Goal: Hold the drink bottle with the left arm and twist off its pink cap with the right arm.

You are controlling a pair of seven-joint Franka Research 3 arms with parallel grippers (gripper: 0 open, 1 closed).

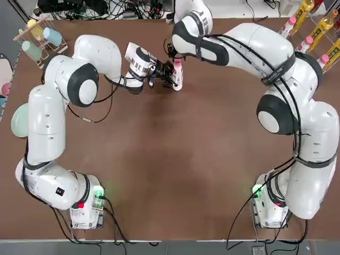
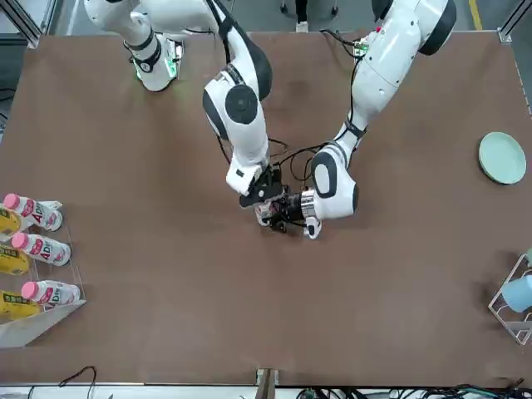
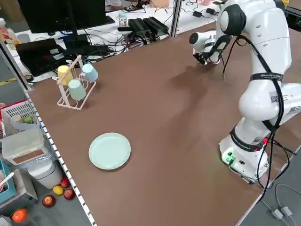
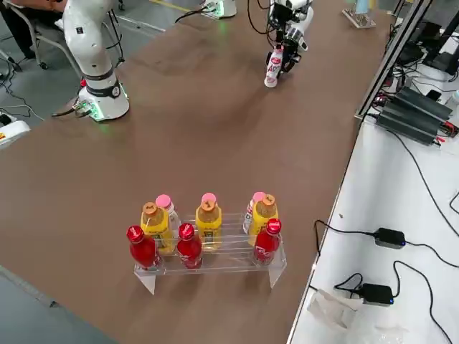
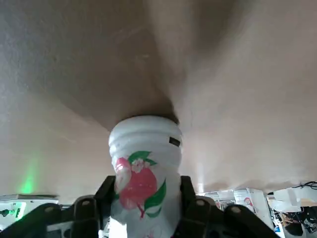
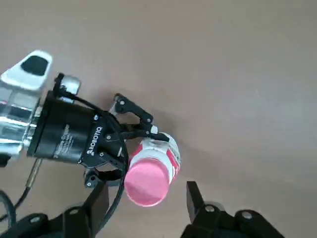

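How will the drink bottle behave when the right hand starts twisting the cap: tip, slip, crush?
The drink bottle is slim and is held sideways above the table, so it would probably fall if freed. The left hand clamps its body, so it likely won't spin. Its thin plastic may flex. The pink cap looks smooth, perhaps slippery.

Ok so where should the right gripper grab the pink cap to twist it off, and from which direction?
Probably from the side, along the bottle's length. The drink bottle is held sideways, clamped at its body by the left gripper from the side, so only the pink cap at its end is free. The right gripper is open facing it; its fingers would best close on the cap's round sides.
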